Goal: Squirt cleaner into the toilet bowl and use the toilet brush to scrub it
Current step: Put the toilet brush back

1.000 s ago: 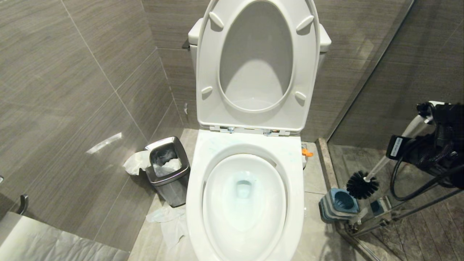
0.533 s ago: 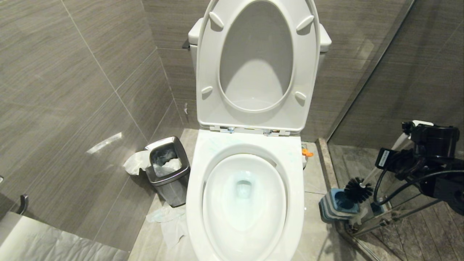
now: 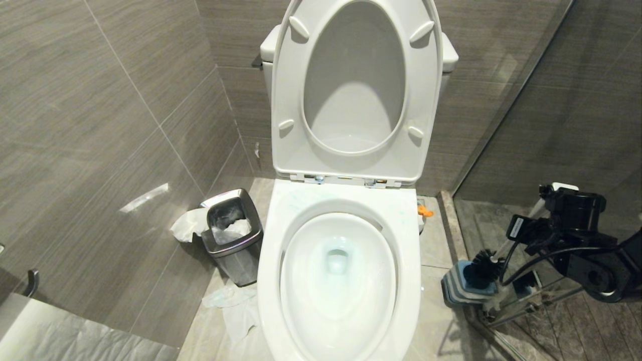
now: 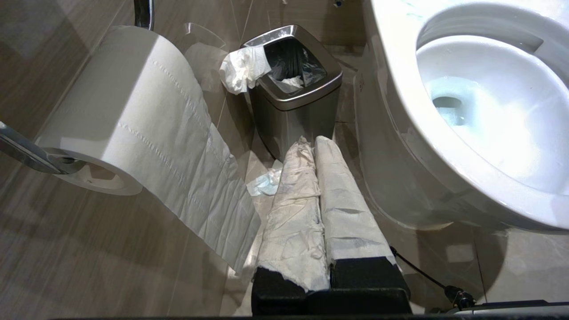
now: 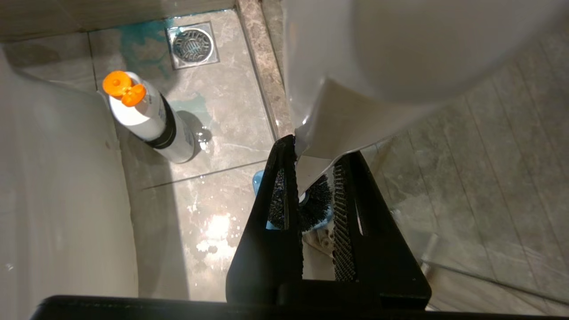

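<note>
Since the earlier frames your right gripper [image 5: 313, 186] has come down and inward beside the glass partition, carrying the toilet brush [image 3: 482, 268] from above its holder down into it. Its jaws stand narrow, clamped on the brush's white handle, which runs up between the fingers [image 5: 284, 200] in the right wrist view. Below the claw, the black bristle head now sits in the mouth of the blue-and-grey holder [image 3: 459, 288] on the floor. Beyond the claw, nearer the wall, you have a white cleaner bottle [image 5: 149, 118] with an orange cap standing upright on the wet tile, and past it a floor drain [image 5: 193, 44] ringed with blue-green stain. To the claw's left stands the toilet bowl [image 3: 338, 281], seat and lid raised, water in the basin. Your left gripper [image 4: 313, 146] is parked low beside the bowl, its paper-wrapped fingers pressed together, pointing at the steel bin [image 4: 291, 102].
</note>
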Controlling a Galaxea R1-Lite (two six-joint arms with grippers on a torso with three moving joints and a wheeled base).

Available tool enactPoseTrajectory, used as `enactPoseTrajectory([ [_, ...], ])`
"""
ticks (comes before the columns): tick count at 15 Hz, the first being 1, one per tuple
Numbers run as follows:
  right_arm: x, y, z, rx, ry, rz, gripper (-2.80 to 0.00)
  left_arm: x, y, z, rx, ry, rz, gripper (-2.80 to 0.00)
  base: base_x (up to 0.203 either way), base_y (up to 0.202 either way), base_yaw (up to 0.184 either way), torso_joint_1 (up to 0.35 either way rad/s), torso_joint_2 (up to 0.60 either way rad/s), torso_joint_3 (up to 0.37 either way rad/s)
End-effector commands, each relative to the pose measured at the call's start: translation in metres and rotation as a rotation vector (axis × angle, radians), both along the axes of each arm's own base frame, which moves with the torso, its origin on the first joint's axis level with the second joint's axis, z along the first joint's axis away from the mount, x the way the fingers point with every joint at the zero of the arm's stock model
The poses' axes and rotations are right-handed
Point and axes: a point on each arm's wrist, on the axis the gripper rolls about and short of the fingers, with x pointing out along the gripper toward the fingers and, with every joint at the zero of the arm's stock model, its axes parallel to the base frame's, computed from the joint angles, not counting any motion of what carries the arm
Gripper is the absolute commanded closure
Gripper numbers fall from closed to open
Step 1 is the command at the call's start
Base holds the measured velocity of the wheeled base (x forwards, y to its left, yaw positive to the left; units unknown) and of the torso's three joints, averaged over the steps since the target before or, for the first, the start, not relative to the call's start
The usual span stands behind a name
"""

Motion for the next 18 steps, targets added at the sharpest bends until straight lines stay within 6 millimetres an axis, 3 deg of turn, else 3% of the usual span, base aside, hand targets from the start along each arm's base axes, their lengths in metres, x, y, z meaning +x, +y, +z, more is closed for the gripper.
enactPoseTrajectory([
  [1, 0.007, -0.002, -0.019, 0.002, 0.034, -0.006, 0.00, 0.000, 0.000, 0.000, 0.001, 0.002, 0.000, 0.00, 0.000, 0.000, 0.000, 0.000, 0.00, 0.000],
  [10, 0.026, -0.009, -0.050, 0.011, 0.080, -0.015, 0.00, 0.000, 0.000, -0.001, 0.001, 0.004, 0.000, 0.00, 0.000, 0.000, 0.000, 0.000, 0.00, 0.000],
  [18, 0.037, -0.017, -0.073, -0.072, 0.005, 0.006, 0.00, 0.000, 0.000, -0.001, 0.001, 0.004, 0.000, 0.00, 0.000, 0.000, 0.000, 0.000, 0.00, 0.000],
])
